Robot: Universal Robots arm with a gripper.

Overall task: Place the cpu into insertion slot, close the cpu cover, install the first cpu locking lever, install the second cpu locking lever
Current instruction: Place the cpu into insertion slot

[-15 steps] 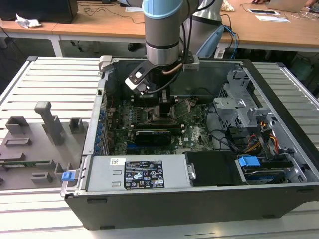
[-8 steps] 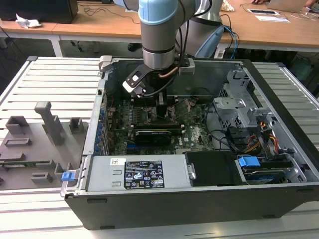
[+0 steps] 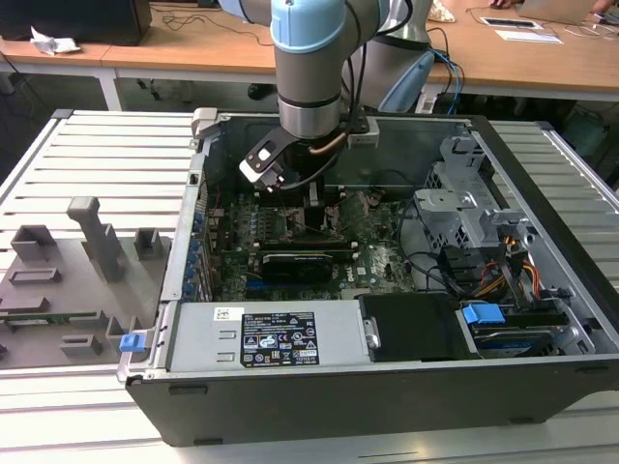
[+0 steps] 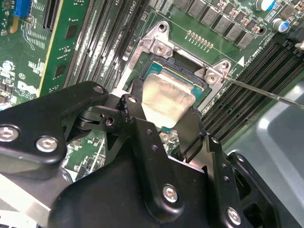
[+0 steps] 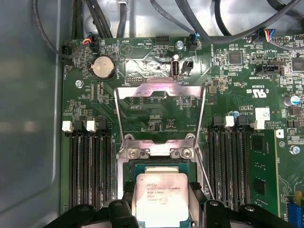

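Open computer case (image 3: 387,401), power supply (image 3: 203,338), black expansion card (image 3: 300,263), coin battery (image 5: 103,67), grey fixture blocks (image 3: 94,237)

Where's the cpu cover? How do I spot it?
Find the green motherboard inside the open computer case. Next to the silver cpu the gripper holds, the cpu cover stands swung open. It's the only shiny metal frame with a window; nearby memory slots are long and black.

Robot arm (image 3: 308,58): silver-grey cylindrical segments with pale blue joint caps; black and brownish cables (image 3: 329,145) curl at the wrist. Gripper (image 4: 164,114): matte black linked plates fastened with silver socket-head screws (image 4: 170,192) and small dark rivets.
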